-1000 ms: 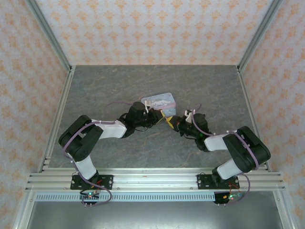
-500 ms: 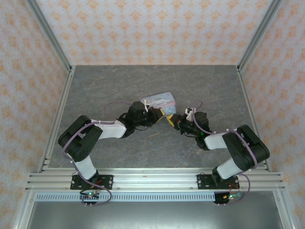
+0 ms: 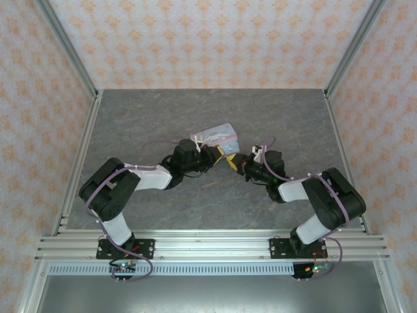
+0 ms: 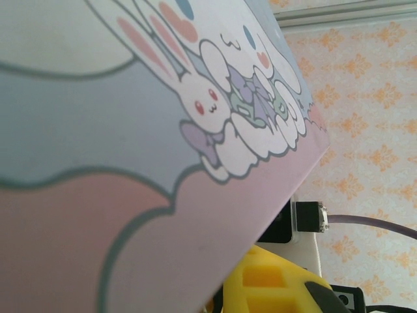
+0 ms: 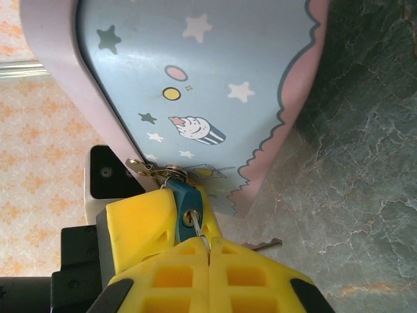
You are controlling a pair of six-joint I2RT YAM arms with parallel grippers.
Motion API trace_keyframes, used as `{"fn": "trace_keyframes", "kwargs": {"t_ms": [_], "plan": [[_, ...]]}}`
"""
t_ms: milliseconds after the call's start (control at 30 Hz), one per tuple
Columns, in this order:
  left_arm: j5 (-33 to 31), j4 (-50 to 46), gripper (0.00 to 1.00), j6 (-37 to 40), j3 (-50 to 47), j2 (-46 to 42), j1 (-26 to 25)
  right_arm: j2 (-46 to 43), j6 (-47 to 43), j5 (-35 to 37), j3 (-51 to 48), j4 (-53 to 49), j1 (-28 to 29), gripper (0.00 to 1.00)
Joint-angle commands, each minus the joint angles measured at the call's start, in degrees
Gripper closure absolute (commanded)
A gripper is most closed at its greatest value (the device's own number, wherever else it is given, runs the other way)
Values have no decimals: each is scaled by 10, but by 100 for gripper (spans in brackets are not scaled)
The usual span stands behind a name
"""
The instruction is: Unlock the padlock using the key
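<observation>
As the key sits in the lock: your right gripper (image 5: 208, 251) is pinched fully together on the key (image 5: 197, 229), with only a short run of shaft showing between the fingertips and the keyhole.
Padlock: the blue padlock (image 5: 184, 195) hangs by its shackle from the hasp (image 5: 146, 168) on the tin's edge. Its keyhole end faces your right fingertips, just ahead of them.
Tin: the tin (image 5: 215, 78) is tipped up off the table (image 5: 365, 163), starred face toward the right wrist camera. In the top view it sits just beyond the two wrists.
Key axis: the shaft runs straight from the fingertips into the lock body, roughly in line with the padlock's long axis. That's the line the coming move turns on.
Left gripper: your left gripper (image 3: 216, 151) is at the tin's near edge. A yellow finger (image 5: 140, 225) lies against the padlock's left side. The jaw is nearly closed. Likely gripping the padlock.
Nearer arm: right, it has the key. Left is support.
Step (judgement): insertion looks done, turn not done. The shackle looks seated.
Next (judgement): roll your right wrist about the shaft line with no sideways push.
Risk (judgement): the key is thin and could bend or slip between the pads. The lock may swing on the hasp.
</observation>
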Motion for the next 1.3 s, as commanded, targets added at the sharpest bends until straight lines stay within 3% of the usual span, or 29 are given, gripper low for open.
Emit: {"fn": "trace_keyframes", "kwargs": {"t_ms": [0,700,1267], "plan": [[47,52,100,-15,-5,-30,-16,12,-1,-1,29,44,0,100],[48,44,100,-9,-2,-36,-16,73,46,-28,52,115,-8,100],[60,40,100,-5,-6,-41,-18,69,7,-72,77,66,-19,100]]}}
